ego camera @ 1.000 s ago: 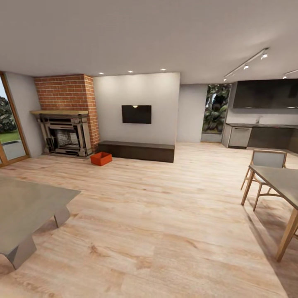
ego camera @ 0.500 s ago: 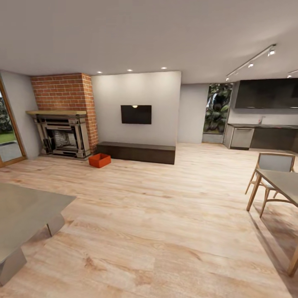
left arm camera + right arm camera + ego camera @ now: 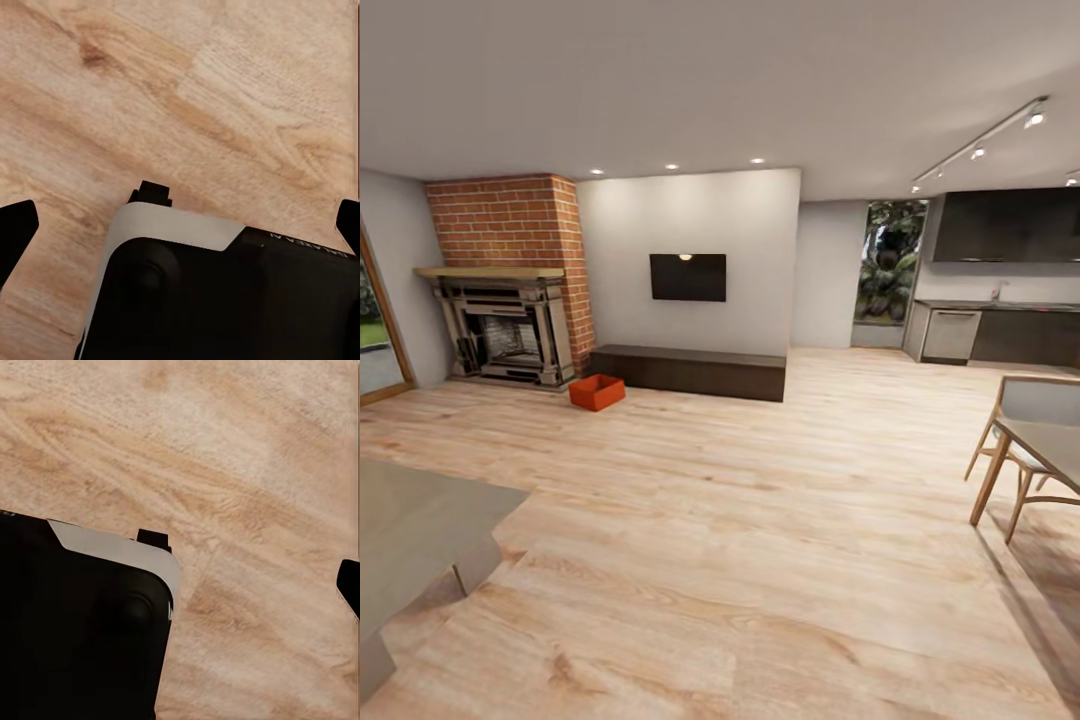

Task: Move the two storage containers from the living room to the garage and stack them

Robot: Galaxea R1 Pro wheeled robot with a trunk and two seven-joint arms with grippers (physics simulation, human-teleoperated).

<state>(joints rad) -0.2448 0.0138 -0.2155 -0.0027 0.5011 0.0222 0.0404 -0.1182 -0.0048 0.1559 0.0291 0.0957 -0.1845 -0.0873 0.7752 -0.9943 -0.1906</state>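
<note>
One orange-red storage container (image 3: 597, 392) sits on the light wood floor of the living room, far ahead and to the left. It lies between the brick fireplace (image 3: 508, 285) and the dark low cabinet (image 3: 690, 369). In the left wrist view my left gripper (image 3: 182, 225) hangs over the plank floor, its two black fingertips (image 3: 15, 232) far apart, holding nothing. The right wrist view has my right gripper (image 3: 184, 585) over the same floor with one fingertip (image 3: 349, 585) at the picture's edge; the robot's black body (image 3: 75, 630) hides the other.
A grey table (image 3: 410, 520) juts in at the near left. A wooden dining table and chair (image 3: 1035, 440) stand at the right. A TV (image 3: 688, 277) hangs on the white wall above the cabinet. The kitchen counter (image 3: 1000, 335) is at the back right. Wide plank floor stretches ahead.
The whole head view has shifted as the robot moves forward. The grey table and the dining set slide out toward the picture's edges. The container itself stays put.
</note>
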